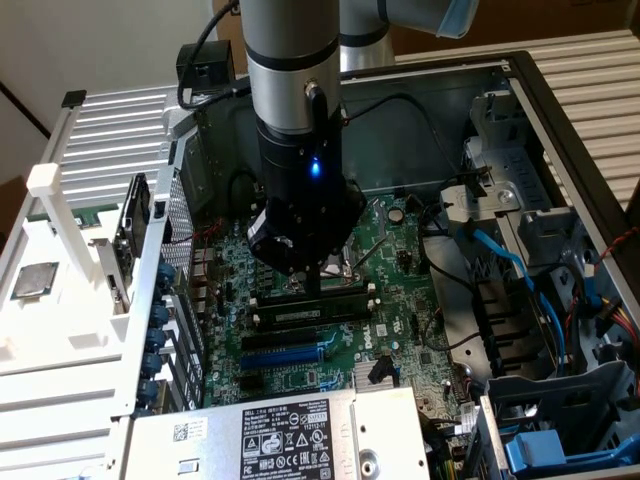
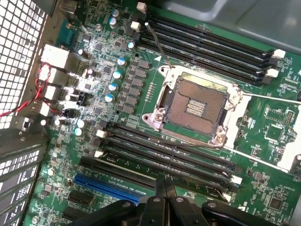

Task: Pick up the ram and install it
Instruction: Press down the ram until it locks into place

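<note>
the arm hangs into an open computer case (image 1: 560, 130), with the gripper (image 1: 313, 281) low over the motherboard (image 1: 400, 300). its fingers (image 2: 164, 190) are pressed together, closed on nothing that can be made out. in the wrist view the fingertips sit just above the bank of black slots (image 2: 164, 153) beside the cpu socket (image 2: 195, 106). a second bank of slots (image 2: 211, 44) lies on the socket's far side. in the exterior view a ram (image 1: 310, 312) stick with a pale label lies seated along the slots directly under the gripper, level with the board, white clips at its ends. whether the fingertips touch it cannot be told. a blue slot (image 2: 106, 186) runs just beside the near bank. red wires (image 2: 33, 101) trail at the board's edge near the mesh wall (image 2: 21, 56).
</note>
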Tool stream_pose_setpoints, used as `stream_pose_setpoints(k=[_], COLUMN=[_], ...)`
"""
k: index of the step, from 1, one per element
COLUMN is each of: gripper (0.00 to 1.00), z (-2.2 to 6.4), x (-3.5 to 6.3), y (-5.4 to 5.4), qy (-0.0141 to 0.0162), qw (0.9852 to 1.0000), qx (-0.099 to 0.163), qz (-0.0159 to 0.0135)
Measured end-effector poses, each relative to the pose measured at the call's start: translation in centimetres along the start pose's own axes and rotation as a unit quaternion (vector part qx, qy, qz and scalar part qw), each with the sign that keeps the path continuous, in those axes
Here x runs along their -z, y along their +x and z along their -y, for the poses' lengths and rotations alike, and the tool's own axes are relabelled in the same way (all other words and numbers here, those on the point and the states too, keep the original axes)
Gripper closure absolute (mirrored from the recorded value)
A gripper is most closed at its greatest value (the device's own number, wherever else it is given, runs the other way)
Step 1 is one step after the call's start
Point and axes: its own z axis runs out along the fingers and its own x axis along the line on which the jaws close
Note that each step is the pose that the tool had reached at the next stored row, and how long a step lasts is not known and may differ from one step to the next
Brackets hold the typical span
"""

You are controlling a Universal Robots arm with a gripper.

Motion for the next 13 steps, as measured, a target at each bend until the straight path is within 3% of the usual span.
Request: stream_pose_setpoints(k=[6,13], gripper=[0.9,0.9], z=[0.0,-0.01], x=[-0.11,-0.26], y=[0.0,0.0], qy=[-0.0005,-0.001], qw=[0.9987,0.9938], qx=[-0.051,-0.111], qz=[-0.0011,-0.0025])
